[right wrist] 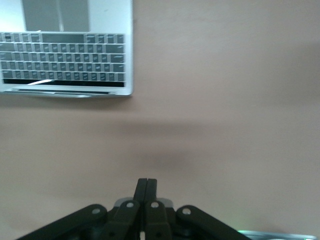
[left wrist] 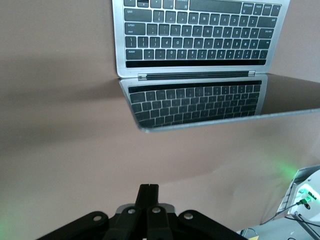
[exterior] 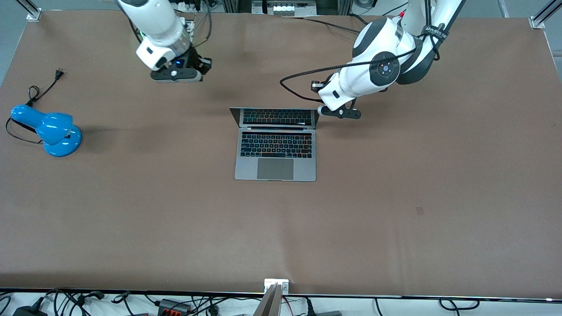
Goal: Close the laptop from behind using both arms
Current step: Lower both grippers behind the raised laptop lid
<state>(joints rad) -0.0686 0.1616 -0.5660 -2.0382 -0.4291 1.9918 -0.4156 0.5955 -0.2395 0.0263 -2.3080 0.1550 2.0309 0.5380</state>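
Altogether, one laptop, one blue lamp and two arms share the brown table. The laptop sits open near the table's middle, its base flat and trackpad toward the front camera, the screen raised at the edge nearest the robots and reflecting the keyboard.

The left arm bends down from its base, and the left gripper hangs just beside the screen's corner on the left arm's end, not touching it as far as the front view shows. Its fingers are pressed together on nothing. The right arm reaches down more steeply, and the right gripper hovers over bare table toward the right arm's end, well apart from the laptop; its fingers are likewise closed and empty.

The lamp stands near the table edge at the right arm's end, its cord trailing on the table toward the robots. Wide bare table surrounds the laptop on every side.
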